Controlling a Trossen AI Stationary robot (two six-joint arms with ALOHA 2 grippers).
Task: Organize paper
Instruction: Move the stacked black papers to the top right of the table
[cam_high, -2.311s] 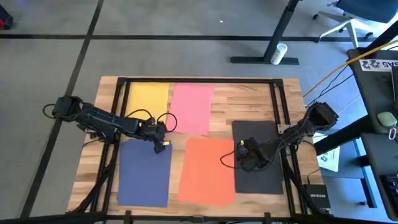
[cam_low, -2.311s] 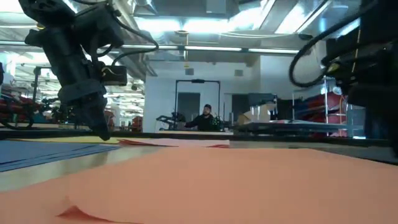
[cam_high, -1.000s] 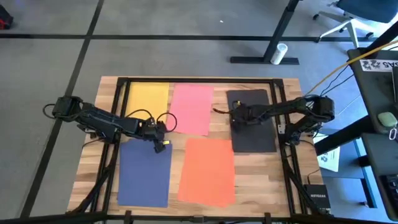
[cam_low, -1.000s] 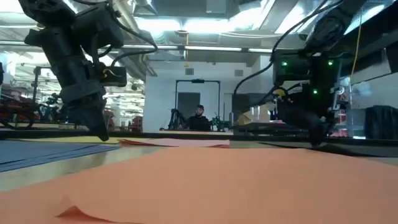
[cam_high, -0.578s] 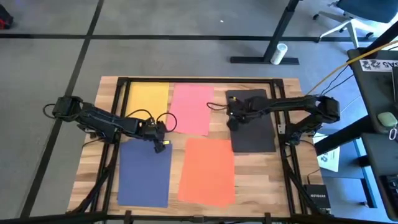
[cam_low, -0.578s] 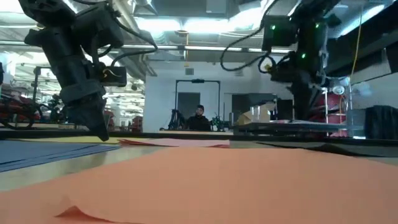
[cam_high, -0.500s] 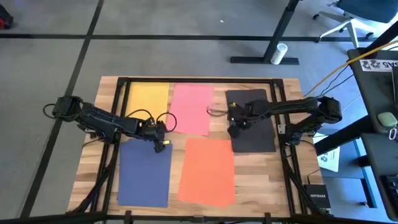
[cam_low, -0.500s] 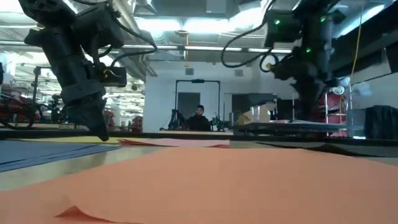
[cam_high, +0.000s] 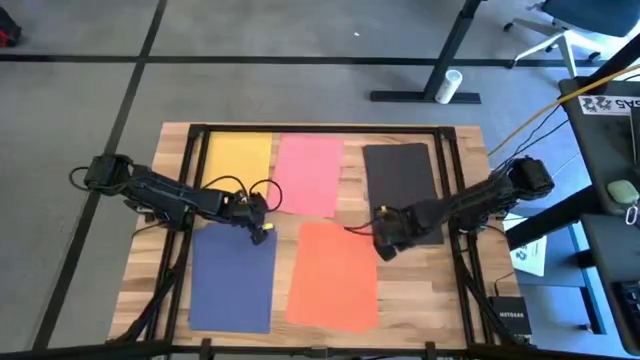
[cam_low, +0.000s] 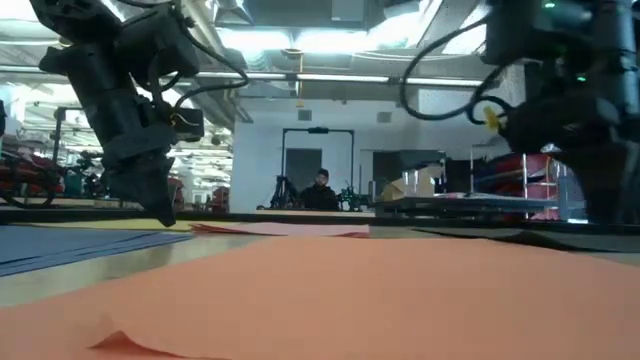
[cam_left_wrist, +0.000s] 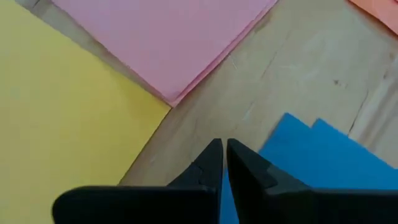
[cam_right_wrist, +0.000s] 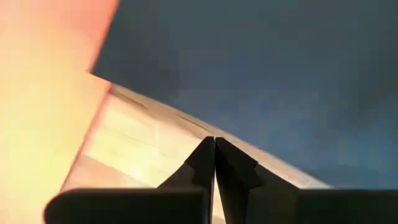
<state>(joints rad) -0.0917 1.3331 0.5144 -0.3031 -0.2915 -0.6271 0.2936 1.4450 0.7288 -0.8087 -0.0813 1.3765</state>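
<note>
Five sheets of paper lie flat on the wooden table: yellow (cam_high: 238, 160), pink (cam_high: 308, 175) and black (cam_high: 403, 190) along the far side, navy blue (cam_high: 233, 280) and orange (cam_high: 333, 272) along the near side. My left gripper (cam_high: 263, 233) is shut, its tips down at the navy sheet's far right corner (cam_left_wrist: 292, 134). My right gripper (cam_high: 386, 247) is shut and stands by the black sheet's near left corner, over the bare wood (cam_right_wrist: 143, 134) between the orange and black sheets. My left gripper points down beside the navy sheet's far right corner (cam_left_wrist: 283, 124), with its tips (cam_low: 165, 215) low at the table top. I cannot tell whether they touch the sheet. My right gripper points at the wood strip by the black sheet's edge (cam_right_wrist: 249, 146). I cannot tell whether it touches the wood or the sheet.
Black frame rails (cam_high: 445, 150) run along the table's edges, and cables trail from both arms. A white printed sheet (cam_high: 530, 256) lies off the table's right side. Far back in the room a person (cam_low: 320, 190) is seated. Bare wood (cam_high: 420, 285) lies at the near right.
My right gripper has risen from the far left part of the black sheet and gone toward the table's near edge, ending by that sheet's near left corner. The black sheet had already moved from the near right to the far right.
</note>
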